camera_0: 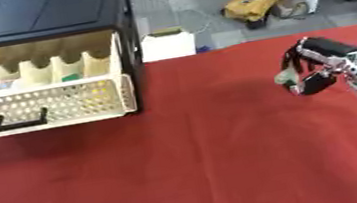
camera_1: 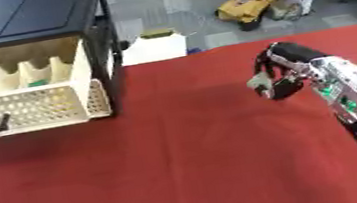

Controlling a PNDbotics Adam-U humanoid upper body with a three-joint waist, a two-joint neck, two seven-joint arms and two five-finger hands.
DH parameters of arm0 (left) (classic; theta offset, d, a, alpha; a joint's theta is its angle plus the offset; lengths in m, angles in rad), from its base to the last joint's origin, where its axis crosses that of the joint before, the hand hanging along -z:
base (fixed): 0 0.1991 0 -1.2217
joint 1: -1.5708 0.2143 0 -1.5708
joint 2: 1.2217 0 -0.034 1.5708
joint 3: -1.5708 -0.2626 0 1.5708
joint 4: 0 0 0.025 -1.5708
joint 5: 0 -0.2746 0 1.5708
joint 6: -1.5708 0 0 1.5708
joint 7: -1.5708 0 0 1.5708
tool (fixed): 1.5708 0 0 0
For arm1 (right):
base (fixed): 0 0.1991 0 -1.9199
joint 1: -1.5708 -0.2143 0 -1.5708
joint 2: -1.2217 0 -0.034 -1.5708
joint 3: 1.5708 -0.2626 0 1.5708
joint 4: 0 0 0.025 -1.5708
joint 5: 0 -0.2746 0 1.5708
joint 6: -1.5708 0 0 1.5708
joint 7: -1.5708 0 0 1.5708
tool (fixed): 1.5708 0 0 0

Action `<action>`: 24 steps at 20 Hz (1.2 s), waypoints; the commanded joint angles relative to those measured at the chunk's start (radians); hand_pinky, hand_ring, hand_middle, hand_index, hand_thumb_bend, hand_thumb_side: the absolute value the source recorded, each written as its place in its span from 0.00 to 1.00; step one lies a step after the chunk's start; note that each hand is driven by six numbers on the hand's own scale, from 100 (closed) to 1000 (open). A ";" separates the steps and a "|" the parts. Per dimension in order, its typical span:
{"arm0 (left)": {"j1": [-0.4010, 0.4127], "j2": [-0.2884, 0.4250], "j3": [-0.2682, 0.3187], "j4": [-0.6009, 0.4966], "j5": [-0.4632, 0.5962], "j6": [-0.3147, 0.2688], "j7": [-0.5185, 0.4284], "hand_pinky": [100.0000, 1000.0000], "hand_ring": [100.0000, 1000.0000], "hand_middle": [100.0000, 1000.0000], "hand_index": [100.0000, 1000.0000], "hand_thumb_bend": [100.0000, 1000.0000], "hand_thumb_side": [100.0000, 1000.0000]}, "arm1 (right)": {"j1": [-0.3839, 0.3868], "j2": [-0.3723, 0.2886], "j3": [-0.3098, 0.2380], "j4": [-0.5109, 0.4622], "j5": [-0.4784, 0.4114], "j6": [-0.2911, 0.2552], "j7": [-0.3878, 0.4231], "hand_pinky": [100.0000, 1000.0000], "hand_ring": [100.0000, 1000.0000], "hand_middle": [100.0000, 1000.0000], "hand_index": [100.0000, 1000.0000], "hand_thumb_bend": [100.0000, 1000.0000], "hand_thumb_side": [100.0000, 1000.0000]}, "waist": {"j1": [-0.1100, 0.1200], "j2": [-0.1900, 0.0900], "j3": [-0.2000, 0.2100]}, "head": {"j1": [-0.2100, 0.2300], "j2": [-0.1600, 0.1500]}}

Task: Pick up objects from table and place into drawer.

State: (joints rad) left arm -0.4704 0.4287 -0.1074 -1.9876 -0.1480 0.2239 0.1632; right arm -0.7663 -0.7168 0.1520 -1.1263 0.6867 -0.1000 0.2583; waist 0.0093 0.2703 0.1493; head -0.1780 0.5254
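- Fingers (camera_0: 295,58) of the right hand (camera_0: 318,65) are curled around a small pale thing (camera_0: 284,77), up above the red bench (camera_0: 208,159).
- It is too small to tell what it is.
- On the bench's left, well apart, the cream drawer (camera_0: 41,106) sticks out of its black cabinet (camera_0: 45,17), with small things inside.

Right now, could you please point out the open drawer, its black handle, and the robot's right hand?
Drawer (camera_0: 59,107): left eye view, perforated cream front panel.
Black handle (camera_0: 19,122): left eye view, middle of the bar.
Right hand (camera_1: 287,64): right eye view, back of the curled fingers.
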 commanded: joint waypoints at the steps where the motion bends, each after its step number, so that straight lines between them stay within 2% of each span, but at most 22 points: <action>1: -0.007 0.013 0.012 -0.012 0.004 0.001 0.002 0.00 0.00 0.00 0.55 0.00 1.00 | -0.027 -0.046 -0.015 -0.056 -0.028 0.007 -0.004 0.42 0.65 0.27 0.39 0.00 0.00 | -0.003 -0.026 -0.001 | 0.002 -0.004; 6: -0.008 0.015 0.012 -0.012 0.007 0.003 0.002 0.00 0.00 0.00 0.55 0.00 1.00 | -0.059 -0.055 -0.006 -0.121 -0.063 0.011 0.000 0.42 0.65 0.27 0.38 0.00 0.00 | -0.008 -0.034 -0.003 | 0.003 -0.001; 12: -0.007 0.017 0.012 -0.012 0.012 0.006 0.001 0.00 0.00 0.00 0.55 0.00 1.00 | -0.142 -0.035 0.024 -0.170 -0.085 0.021 0.012 0.42 0.64 0.26 0.38 0.00 0.00 | -0.015 -0.049 -0.003 | 0.007 0.004; 17: -0.005 0.018 0.011 -0.012 0.017 0.009 0.000 0.00 0.00 0.00 0.55 0.00 1.00 | -0.223 0.017 0.048 -0.177 -0.080 0.023 0.023 0.41 0.64 0.26 0.38 0.00 0.00 | -0.022 -0.060 0.000 | 0.009 0.010; 24: -0.004 0.017 0.011 -0.012 0.025 0.014 -0.004 0.00 0.00 0.00 0.55 0.00 1.00 | -0.342 0.130 0.061 -0.127 -0.069 0.041 0.025 0.41 0.63 0.25 0.37 0.00 0.00 | -0.031 -0.071 0.006 | 0.005 0.015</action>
State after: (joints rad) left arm -0.4661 0.4287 -0.1072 -1.9876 -0.1272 0.2362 0.1601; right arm -1.0807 -0.5875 0.2168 -1.2562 0.6108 -0.0647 0.2856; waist -0.0237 0.2212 0.1555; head -0.1704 0.5359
